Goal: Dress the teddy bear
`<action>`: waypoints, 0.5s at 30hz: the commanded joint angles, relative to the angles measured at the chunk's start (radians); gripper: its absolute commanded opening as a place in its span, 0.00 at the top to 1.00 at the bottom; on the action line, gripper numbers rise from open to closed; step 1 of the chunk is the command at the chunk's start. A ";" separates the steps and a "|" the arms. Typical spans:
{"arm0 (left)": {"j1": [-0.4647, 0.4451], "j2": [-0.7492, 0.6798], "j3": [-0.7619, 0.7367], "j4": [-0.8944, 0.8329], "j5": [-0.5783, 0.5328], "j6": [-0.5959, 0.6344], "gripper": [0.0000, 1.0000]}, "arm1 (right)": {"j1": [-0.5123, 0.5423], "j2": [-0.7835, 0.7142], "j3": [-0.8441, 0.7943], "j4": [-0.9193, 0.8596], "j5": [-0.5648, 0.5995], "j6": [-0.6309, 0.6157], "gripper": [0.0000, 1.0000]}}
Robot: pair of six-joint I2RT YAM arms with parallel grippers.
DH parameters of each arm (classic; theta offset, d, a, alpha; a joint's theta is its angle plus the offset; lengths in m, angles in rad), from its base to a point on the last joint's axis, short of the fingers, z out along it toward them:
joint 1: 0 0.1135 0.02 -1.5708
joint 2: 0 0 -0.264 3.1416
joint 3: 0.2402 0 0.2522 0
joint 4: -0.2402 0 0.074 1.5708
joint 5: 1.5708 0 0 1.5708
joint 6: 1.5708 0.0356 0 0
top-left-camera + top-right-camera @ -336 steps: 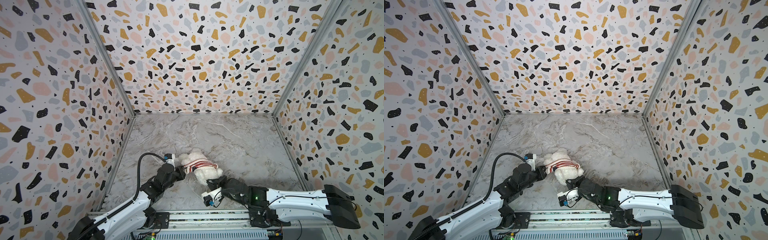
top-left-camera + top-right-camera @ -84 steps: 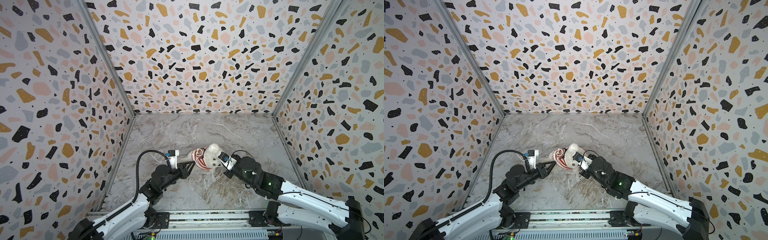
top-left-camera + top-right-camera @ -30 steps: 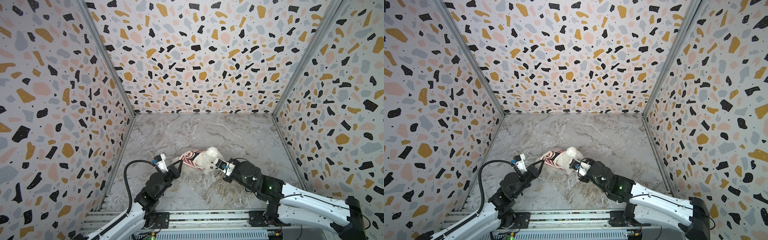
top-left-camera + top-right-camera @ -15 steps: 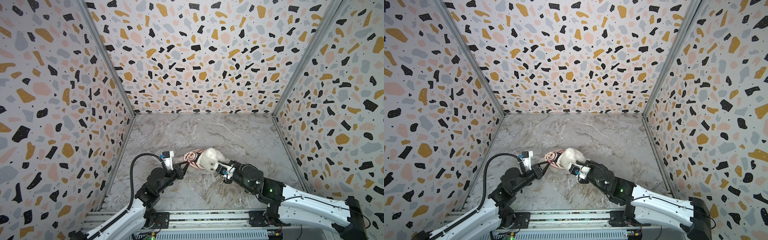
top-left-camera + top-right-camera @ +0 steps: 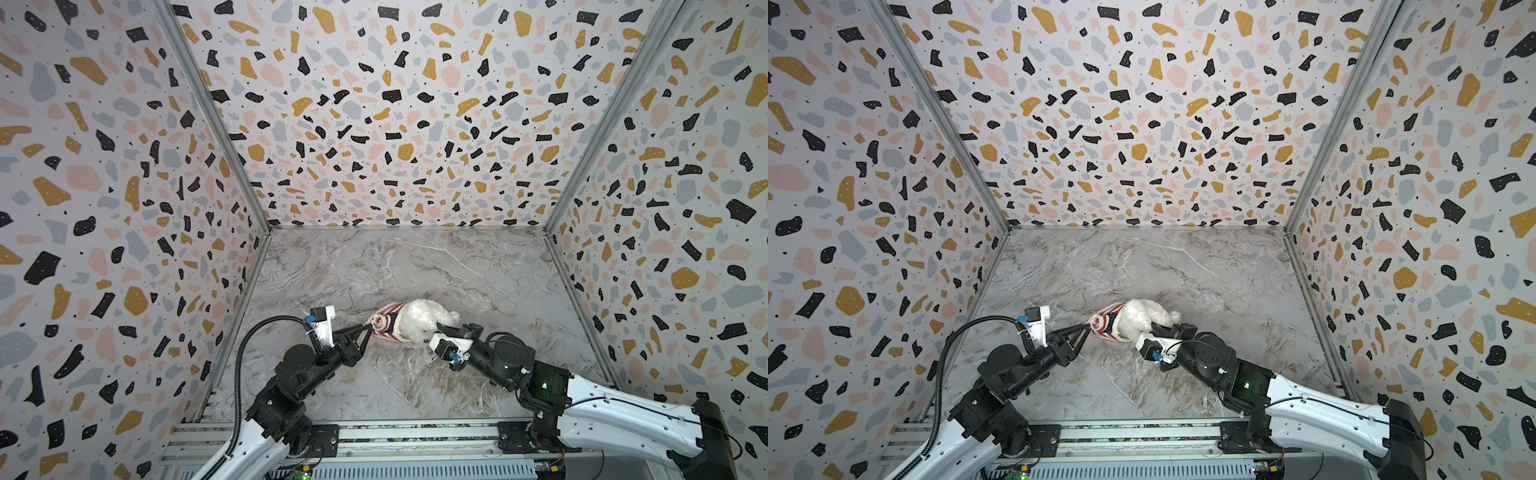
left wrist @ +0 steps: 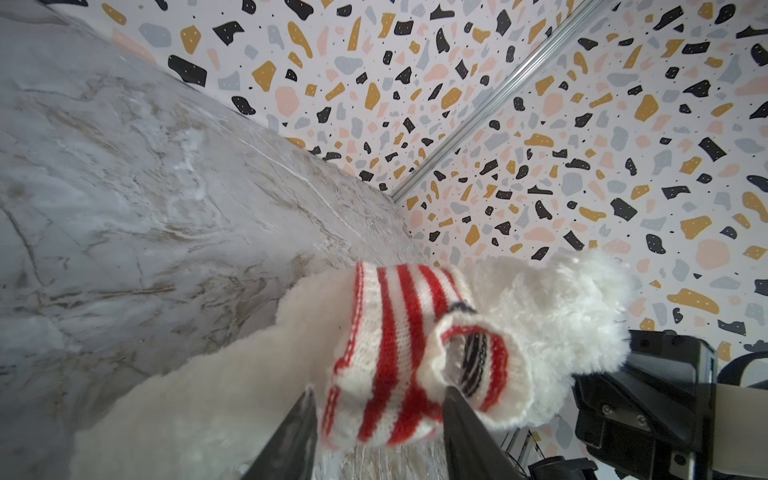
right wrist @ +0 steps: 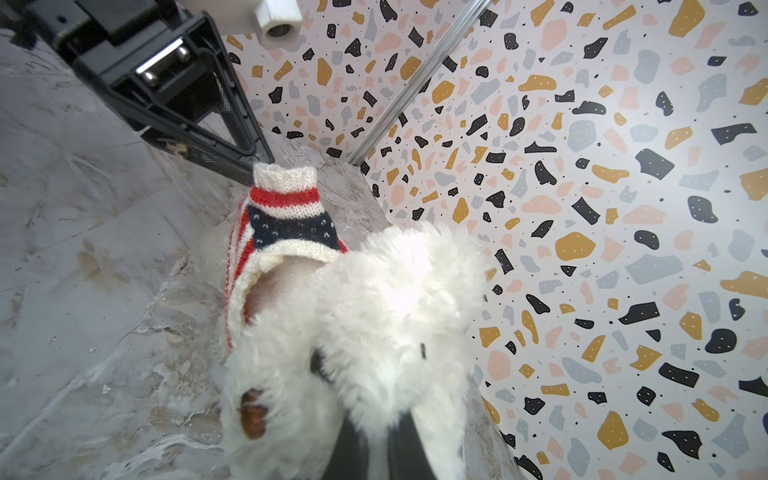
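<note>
- Because its jaws stand parted around a bunched edge of the striped knit top (image 6: 386, 340), the left gripper (image 6: 380, 392) looks to be letting go or re-seating rather than pulling; the knit lies between them unpinched.
- Opposite, the right gripper (image 7: 379, 419) is clamped narrow on fur at the head of the teddy bear (image 7: 374, 299), probably anchoring it so fabric can be drawn against a fixed body.
- Held up by the head between the two arms in both top views, the bear wears the top around its torso. One cuff gapes empty, so I judge the dressing unfinished.
- Underneath is a grey marble-patterned tabletop (image 5: 415, 266).
- Terrazzo-print walls (image 5: 374, 124) close three sides; a metal rail (image 5: 415, 440) at the front carries the arm bases.
</note>
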 commanded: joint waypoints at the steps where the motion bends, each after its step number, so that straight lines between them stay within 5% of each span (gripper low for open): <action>1: 0.006 0.003 0.045 -0.039 -0.015 0.019 0.49 | 0.001 -0.033 0.005 0.060 -0.021 -0.015 1.00; 15: 0.006 0.060 0.061 -0.059 0.000 0.008 0.63 | 0.001 -0.085 -0.030 0.043 -0.005 0.006 1.00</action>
